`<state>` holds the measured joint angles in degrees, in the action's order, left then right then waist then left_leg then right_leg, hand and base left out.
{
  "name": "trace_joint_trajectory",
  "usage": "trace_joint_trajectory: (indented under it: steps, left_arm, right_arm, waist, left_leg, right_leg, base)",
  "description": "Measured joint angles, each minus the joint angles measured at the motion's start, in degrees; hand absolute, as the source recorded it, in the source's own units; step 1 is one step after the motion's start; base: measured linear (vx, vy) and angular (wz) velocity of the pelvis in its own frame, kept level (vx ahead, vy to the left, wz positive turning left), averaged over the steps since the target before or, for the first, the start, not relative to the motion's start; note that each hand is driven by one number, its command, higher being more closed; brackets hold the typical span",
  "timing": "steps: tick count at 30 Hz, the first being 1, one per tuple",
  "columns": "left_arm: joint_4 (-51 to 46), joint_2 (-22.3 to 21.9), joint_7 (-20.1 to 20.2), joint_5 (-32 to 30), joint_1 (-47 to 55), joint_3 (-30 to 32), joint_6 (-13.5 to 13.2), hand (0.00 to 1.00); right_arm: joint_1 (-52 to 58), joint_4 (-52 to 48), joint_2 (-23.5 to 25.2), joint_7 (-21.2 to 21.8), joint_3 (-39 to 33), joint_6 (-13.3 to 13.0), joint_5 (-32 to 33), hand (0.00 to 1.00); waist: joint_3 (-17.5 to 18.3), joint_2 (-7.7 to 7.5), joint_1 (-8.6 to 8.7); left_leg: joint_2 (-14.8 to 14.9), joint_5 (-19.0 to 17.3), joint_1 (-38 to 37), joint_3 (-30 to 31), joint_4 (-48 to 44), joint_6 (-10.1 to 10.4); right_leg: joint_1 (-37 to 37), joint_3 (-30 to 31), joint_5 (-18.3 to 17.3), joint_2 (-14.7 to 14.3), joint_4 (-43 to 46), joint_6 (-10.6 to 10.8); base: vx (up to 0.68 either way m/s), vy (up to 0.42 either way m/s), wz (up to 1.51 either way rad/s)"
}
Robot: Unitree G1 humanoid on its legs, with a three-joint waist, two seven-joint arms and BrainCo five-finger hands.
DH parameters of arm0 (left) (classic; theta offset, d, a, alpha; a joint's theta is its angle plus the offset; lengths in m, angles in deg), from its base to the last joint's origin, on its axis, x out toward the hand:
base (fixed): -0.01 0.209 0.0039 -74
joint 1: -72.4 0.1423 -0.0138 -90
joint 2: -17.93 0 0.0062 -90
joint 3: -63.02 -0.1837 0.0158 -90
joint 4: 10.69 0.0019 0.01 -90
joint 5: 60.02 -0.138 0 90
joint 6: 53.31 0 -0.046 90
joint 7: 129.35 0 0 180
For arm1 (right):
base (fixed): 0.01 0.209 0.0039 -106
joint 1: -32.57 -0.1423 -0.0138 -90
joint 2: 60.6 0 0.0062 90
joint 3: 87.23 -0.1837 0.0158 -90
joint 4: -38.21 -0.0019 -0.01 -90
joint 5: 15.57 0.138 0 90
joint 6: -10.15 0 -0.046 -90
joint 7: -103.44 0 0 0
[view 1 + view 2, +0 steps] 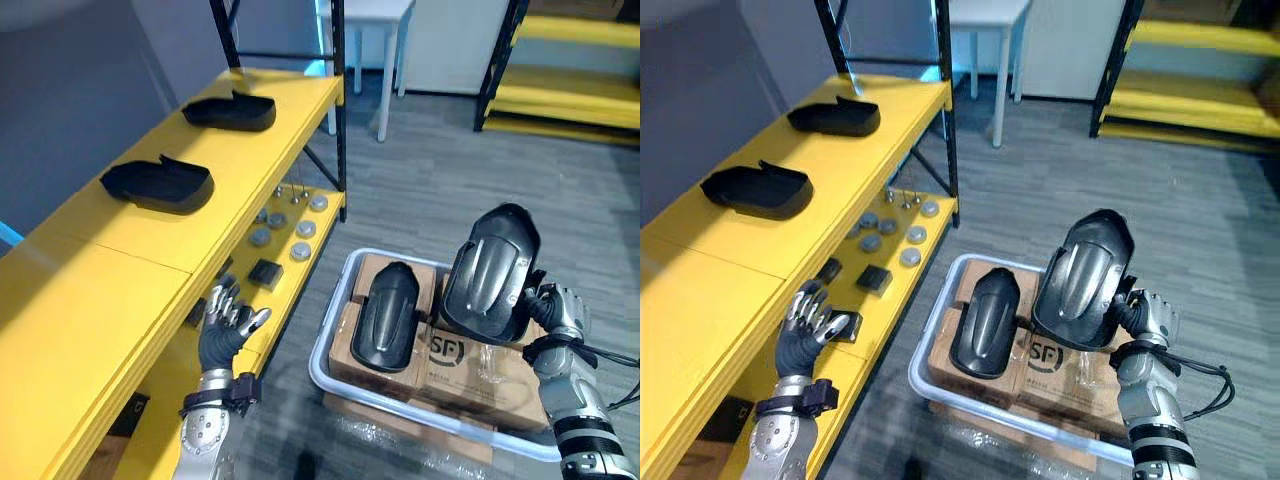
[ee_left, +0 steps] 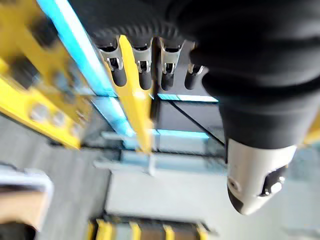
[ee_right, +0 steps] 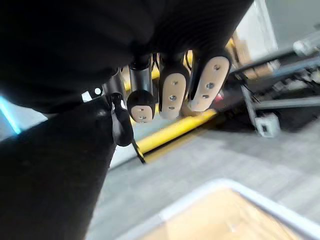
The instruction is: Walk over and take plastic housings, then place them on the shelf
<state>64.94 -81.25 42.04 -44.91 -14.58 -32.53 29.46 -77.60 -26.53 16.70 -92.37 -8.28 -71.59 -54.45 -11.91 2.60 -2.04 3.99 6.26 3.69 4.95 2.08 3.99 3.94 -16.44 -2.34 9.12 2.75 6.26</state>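
My right hand [image 1: 556, 312] is shut on a black plastic housing [image 1: 490, 272] and holds it upright above the bin. In the right wrist view only its nearest finger is at the edge of the housing's dark shell [image 3: 50, 175]. A second housing [image 1: 385, 315] lies on the cardboard boxes in the bin. Two more housings [image 1: 160, 185] [image 1: 232, 110] rest on the top of the yellow shelf [image 1: 90, 290] at my left. My left hand [image 1: 226, 326] is open and holds nothing, beside the shelf's front edge.
A white bin [image 1: 328, 350] holds the cardboard boxes [image 1: 470, 368] on the grey floor. The lower shelf level carries several small round metal parts [image 1: 290, 235] and a dark block [image 1: 265, 273]. A white table [image 1: 385, 40] and another yellow rack [image 1: 570, 95] stand further back.
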Motion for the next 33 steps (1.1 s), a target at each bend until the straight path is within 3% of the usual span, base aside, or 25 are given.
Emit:
trace_joint_trajectory:
  steps: [4,8,13,21,33]
  left_arm:
    - [3.48,3.28,3.24,6.01,-5.03,-7.81,0.47,0.00]
    - [10.67,6.77,7.66,17.56,-11.62,-15.24,4.09,0.00]
    - [15.65,8.28,8.26,23.25,-18.60,-19.30,5.83,0.00]
    - [20.38,8.79,6.15,30.96,-25.76,-23.38,5.87,0.00]
    - [32.47,7.38,-1.76,31.79,-32.01,-25.85,5.94,0.00]
  right_arm:
    - [0.02,-2.93,-0.04,0.07,1.96,-0.23,-2.72,1.00]
    - [0.00,-7.98,-0.04,0.14,7.15,-0.67,-8.68,1.00]
    - [-0.08,-11.13,-0.05,-0.51,9.98,-2.07,-9.99,1.00]
    - [-0.10,-14.97,0.05,-1.08,14.93,-2.42,-13.10,1.00]
    - [-1.56,-17.78,4.14,-4.78,25.56,-2.36,-15.82,1.00]
  waist:
    - [1.95,-0.12,0.68]
    - [3.86,-0.95,1.75]
    - [5.81,-2.07,1.88]
    - [6.91,-2.40,2.51]
    - [8.03,-2.44,1.77]
  left_leg:
    - [0.25,1.86,-1.56,-0.05,2.87,0.07]
    - [0.64,2.01,-2.43,-0.92,2.93,0.11]
    - [1.36,2.12,-2.73,-1.87,3.10,0.32]
    - [1.83,2.36,-2.61,-1.89,2.93,0.67]
    - [2.19,2.66,-2.38,-1.50,2.90,0.99]
  right_leg:
    - [0.26,0.06,-0.01,-0.19,-0.07,-0.02]
    - [0.16,0.83,0.04,-0.44,0.12,-0.03]
    - [0.22,1.78,0.88,-1.18,-0.84,-0.51]
    - [1.21,1.80,2.11,-1.86,-2.52,-0.84]
    - [1.81,1.67,2.92,-2.54,-3.89,-1.19]
  base:
    - [-0.05,-0.004,-0.01]
    - [-0.09,0.004,-0.12]
    - [-0.03,-0.004,-0.10]
    - [0.00,0.000,0.00]
    - [0.00,0.000,0.01]
